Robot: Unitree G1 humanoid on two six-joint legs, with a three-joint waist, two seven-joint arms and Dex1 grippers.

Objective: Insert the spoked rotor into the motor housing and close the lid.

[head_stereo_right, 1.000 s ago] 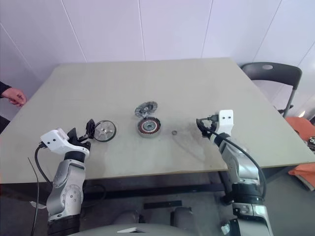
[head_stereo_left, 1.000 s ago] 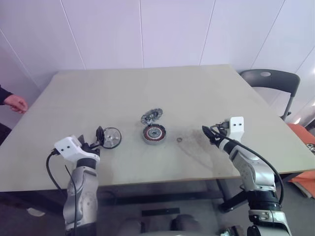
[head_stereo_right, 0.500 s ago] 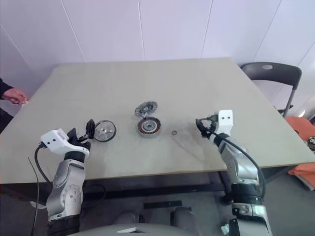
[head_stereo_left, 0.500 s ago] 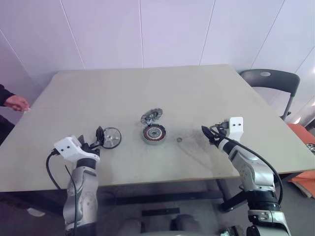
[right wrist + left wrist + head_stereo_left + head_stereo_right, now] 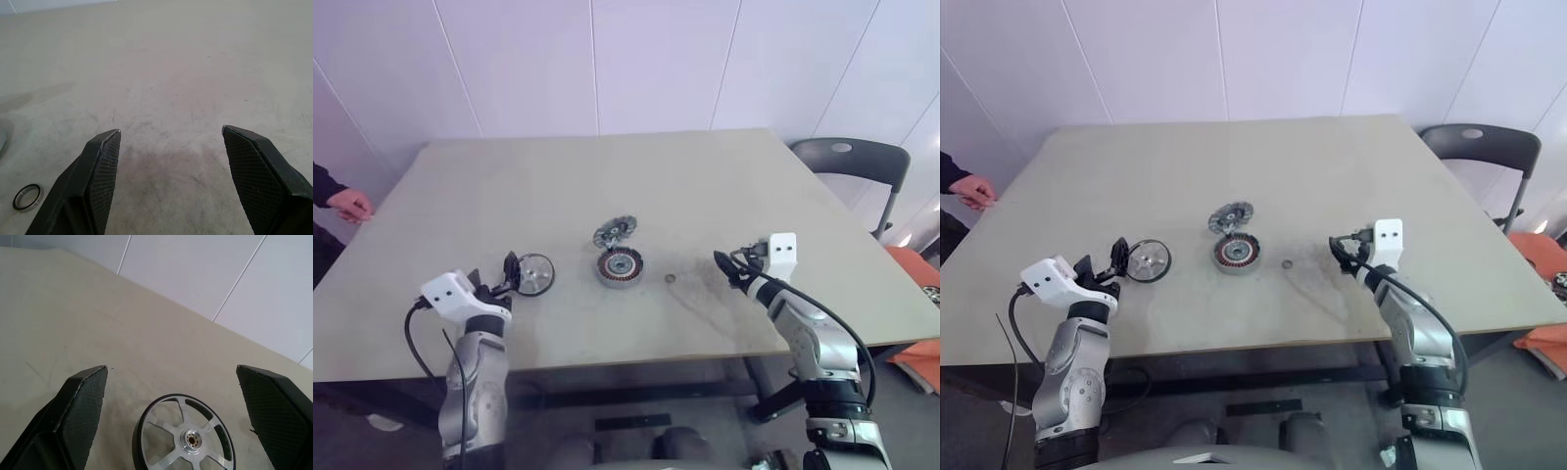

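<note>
My left gripper (image 5: 171,377) is spread wide, the spoked wheel (image 5: 183,435) upright on the table (image 5: 705,186) between its fingers, untouched. My right gripper (image 5: 171,134) gapes too, over bare tabletop. The motor housing (image 5: 620,266) sits mid-table, the lid (image 5: 614,232) leaning just behind it.

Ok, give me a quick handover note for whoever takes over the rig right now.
Left hand: open, empty, its fingers apart just short of the spoked rotor, not touching it.
Right hand: open, empty, over bare table, to the right of the motor housing.
The rotor stands left of the housing; the lid sits just behind the housing; a small ring lies to its right.
Done: nothing yet.
Left: grasp the rotor, seat it in the housing, close the lid.
</note>
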